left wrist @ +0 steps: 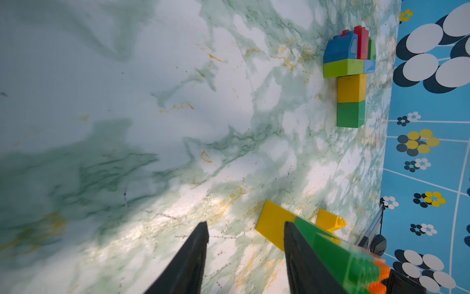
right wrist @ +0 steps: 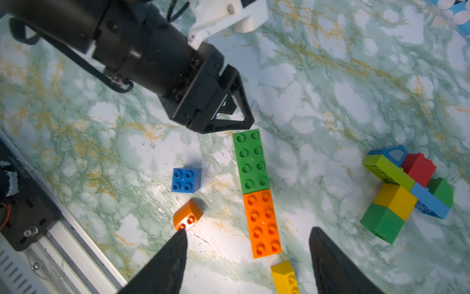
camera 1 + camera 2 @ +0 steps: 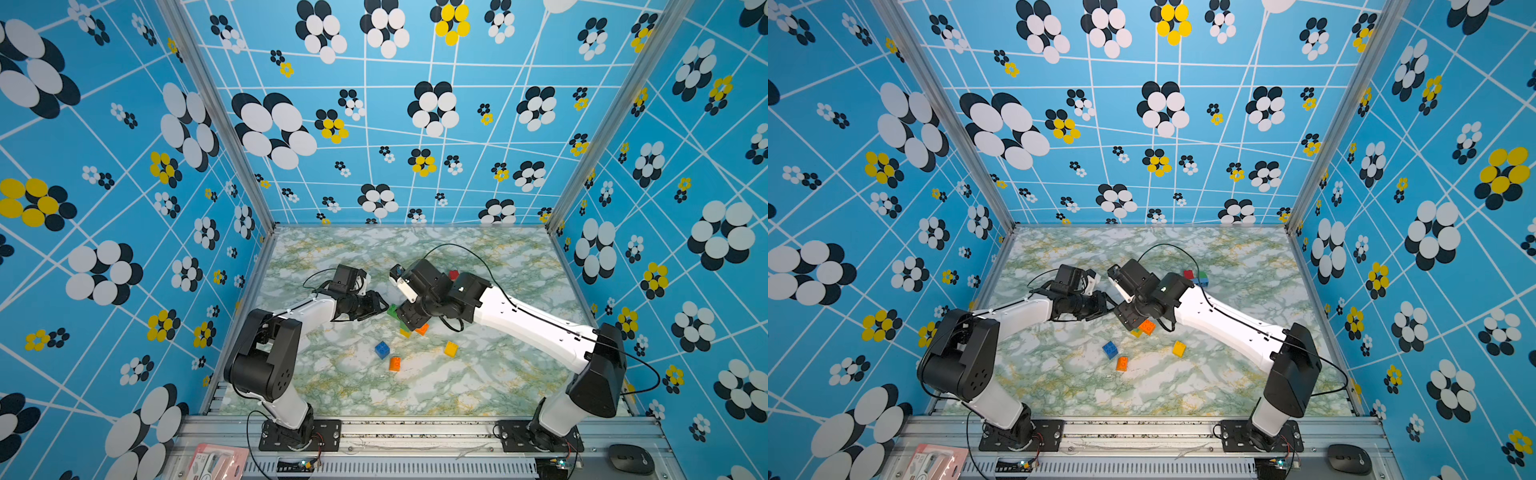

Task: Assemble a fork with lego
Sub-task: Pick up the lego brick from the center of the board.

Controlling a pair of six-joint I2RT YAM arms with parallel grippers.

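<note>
The lego lies spread on the marble table [image 3: 478,386]. A long bar of a green brick [image 2: 250,160] joined to an orange brick [image 2: 262,224] lies flat, with a yellow brick [image 2: 283,277] at its orange end. My right gripper [image 2: 248,235] hovers open over the orange end and holds nothing. My left gripper [image 1: 245,225] is open too, its fingers empty, right at the green end of the bar. A built cluster [image 2: 395,198] of lime, blue, red, yellow and green bricks lies further off. Loose pieces are a blue square brick [image 2: 186,180] and a rounded orange brick [image 2: 188,215].
In both top views another yellow brick [image 3: 451,349] lies nearer the front, right of the blue [image 3: 1110,349] and orange [image 3: 1122,363] ones. Patterned walls close in three sides. The front rail [image 3: 415,432] carries both arm bases, a black mouse [image 3: 631,457] and a pink packet [image 3: 216,461].
</note>
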